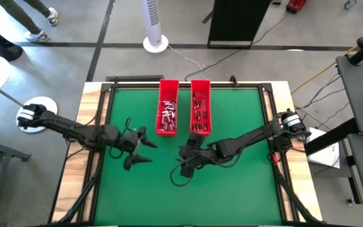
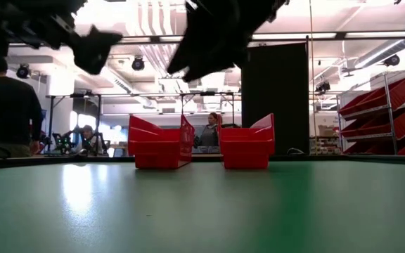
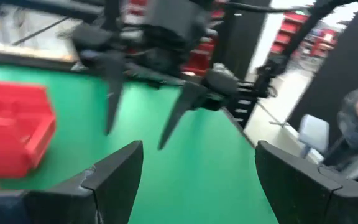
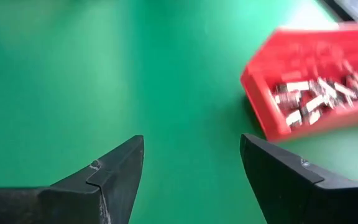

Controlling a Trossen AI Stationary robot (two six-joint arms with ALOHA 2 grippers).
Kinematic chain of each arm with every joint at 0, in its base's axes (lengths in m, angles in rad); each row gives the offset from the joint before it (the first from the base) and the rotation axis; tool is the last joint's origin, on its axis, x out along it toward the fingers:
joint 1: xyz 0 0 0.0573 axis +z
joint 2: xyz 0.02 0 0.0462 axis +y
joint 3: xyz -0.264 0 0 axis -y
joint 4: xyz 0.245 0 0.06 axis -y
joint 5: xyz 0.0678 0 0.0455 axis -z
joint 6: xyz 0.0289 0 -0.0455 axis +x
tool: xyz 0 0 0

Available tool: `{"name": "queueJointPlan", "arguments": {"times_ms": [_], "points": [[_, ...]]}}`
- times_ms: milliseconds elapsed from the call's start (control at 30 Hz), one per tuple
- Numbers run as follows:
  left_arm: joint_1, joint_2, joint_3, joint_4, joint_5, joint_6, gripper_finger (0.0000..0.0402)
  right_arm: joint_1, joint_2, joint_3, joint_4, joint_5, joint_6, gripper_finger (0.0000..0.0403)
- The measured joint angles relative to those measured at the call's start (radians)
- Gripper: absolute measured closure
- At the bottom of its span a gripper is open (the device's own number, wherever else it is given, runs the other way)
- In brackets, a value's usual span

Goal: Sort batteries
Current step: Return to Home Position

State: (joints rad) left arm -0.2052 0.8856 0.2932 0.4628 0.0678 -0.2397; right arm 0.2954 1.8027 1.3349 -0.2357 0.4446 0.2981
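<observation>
Seen from above, the batteries [image 1: 167, 115] lay heaped in 2 red trays [image 1: 169, 88] standing side by side at the 12 o'clock edge of the green table [image 1: 232, 189], the silvery ones in the left tray and a darker lot in the right tray. The left gripper [image 1: 145, 152] hung above the mat near its middle with its fingers spread wide and nothing between them; the left tray's batteries lay at about 1 o'clock from it, near but apart. The right gripper [image 4: 191, 140] hung just beside it toward 3 o'clock, its fingers likewise wide and empty, with the right tray's batteries at roughly 12 o'clock, close ahead. The low view showed both grippers clear of the mat.
</observation>
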Motion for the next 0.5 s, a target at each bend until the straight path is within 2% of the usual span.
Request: {"name": "queueJointPlan", "arguments": {"times_ms": [167, 233, 367, 500], "points": [[-0.055, -0.02, 0.017, 0.028, 0.004, 0.066, 0.0115, -0.002, 0.0, 0.009, 0.067, 0.0, -0.117, 0.0149], [-0.054, -0.037, 0.041, 0.023, 0.039, 0.08, 0.0115, -0.002, 0.0, 0.034, 0.067, 0.0, -0.174, 0.0154], [-0.054, -0.069, 0.13, -0.097, 0.105, 0.122, 0.0115, -0.002, -0.02, 0.089, 0.073, 0.0, -0.327, 0.0167], [-0.053, -0.086, 0.25, -0.274, 0.1, 0.167, 0.0115, -0.01, -0.055, 0.105, 0.15, -0.001, -0.53, 0.0177]]}}
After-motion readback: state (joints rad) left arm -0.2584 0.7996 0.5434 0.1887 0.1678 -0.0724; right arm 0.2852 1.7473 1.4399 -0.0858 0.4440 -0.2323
